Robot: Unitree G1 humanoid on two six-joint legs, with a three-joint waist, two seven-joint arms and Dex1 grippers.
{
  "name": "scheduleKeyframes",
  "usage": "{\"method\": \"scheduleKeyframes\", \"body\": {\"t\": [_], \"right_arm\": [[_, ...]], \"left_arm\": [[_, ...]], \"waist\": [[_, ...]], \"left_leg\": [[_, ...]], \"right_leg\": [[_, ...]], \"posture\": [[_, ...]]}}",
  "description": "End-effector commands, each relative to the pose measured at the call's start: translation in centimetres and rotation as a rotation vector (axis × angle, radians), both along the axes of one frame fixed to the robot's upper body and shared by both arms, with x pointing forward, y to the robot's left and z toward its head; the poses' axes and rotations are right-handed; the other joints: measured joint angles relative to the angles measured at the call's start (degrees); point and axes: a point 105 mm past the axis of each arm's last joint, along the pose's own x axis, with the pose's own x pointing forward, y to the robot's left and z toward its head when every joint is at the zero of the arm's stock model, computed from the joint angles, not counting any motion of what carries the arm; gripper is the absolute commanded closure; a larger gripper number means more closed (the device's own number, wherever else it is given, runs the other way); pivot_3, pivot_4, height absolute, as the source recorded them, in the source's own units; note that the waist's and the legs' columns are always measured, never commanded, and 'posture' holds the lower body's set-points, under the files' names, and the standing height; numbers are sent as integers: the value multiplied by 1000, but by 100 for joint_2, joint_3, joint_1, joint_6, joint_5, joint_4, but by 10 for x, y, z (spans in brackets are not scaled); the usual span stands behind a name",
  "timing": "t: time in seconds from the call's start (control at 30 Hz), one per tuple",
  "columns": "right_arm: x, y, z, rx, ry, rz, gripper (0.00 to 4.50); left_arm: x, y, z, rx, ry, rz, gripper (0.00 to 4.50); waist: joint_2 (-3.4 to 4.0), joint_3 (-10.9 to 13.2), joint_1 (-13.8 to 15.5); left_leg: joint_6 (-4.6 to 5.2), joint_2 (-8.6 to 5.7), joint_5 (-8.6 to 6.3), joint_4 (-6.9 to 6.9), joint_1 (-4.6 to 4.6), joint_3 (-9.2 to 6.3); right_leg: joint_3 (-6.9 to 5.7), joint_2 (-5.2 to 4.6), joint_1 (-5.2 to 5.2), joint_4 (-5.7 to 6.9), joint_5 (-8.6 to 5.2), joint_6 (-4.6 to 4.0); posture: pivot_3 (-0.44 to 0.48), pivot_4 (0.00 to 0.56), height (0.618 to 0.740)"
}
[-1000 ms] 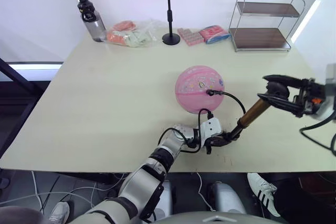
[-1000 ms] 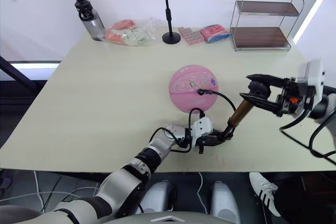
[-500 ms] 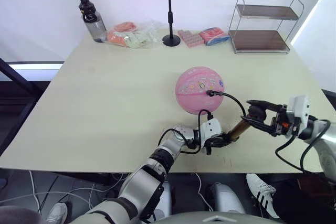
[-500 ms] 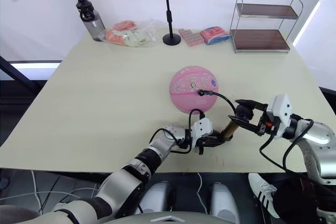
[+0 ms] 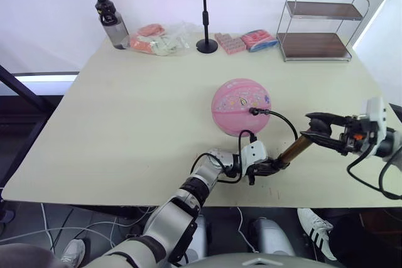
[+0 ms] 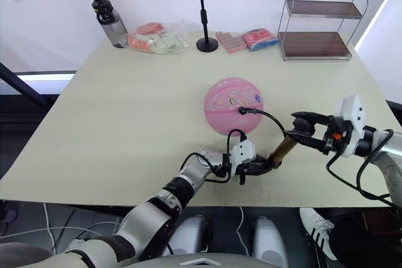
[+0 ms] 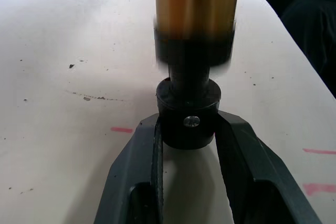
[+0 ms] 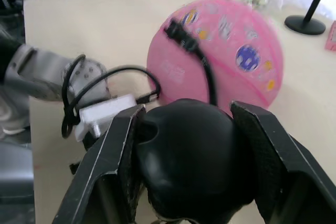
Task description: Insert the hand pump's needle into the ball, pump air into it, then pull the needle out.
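Left eye view: ball (image 5: 239, 107) is sitting mid-desk (image 5: 125, 123); at its 5 o'clock, near the front edge, left hand (image 5: 271, 167) is pinching the hand pump (image 5: 293, 150) base, right hand (image 5: 320, 131) is clamping its handle.

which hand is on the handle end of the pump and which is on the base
The right hand clamps the hand pump's black handle at its raised end. The left hand grips the black base cap low at the table, below the ball.
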Motion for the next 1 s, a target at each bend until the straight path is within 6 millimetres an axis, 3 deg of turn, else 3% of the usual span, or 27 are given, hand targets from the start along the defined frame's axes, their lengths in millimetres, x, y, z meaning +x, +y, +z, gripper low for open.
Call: {"method": "scheduleKeyframes", "body": {"t": [0.03,0.4,0.6,0.7,0.8,1.0], "right_arm": [[-10,-2,49,76,-80,75,2344],[-17,-12,117,116,-126,99,2344],[-20,-12,130,75,-136,110,2344],[-20,-5,111,-4,-103,123,2344],[-16,-5,77,-60,-48,105,2344],[-11,4,38,-32,-16,84,2344]], "left_arm": [[-12,26,-40,137,118,44,3500],[-11,26,-40,132,113,46,3500],[-11,26,-40,132,112,46,3500],[-11,26,-40,132,111,47,3500],[-10,25,-40,131,106,50,3500],[-10,25,-39,133,102,54,3500]], "waist": [[17,21,0],[38,60,-6],[43,62,-7],[44,62,-8],[41,58,-6],[13,30,-28]], "left_leg": [[0,-1,0,0,-2,0],[1,-5,0,5,-4,5],[1,-5,0,5,-6,7],[1,-4,0,6,-6,9],[1,-4,0,6,-6,9],[1,-3,0,9,13,9]], "right_leg": [[0,-2,0,-1,0,1],[3,-9,-2,-2,-2,6],[5,-9,-4,-2,-1,7],[7,-9,-6,-1,-1,7],[7,-9,-6,-1,-1,7],[9,0,9,2,-1,10]], "posture": [[0,150,740],[0,150,740],[0,150,740],[0,150,740],[0,150,740],[0,150,740]]}}
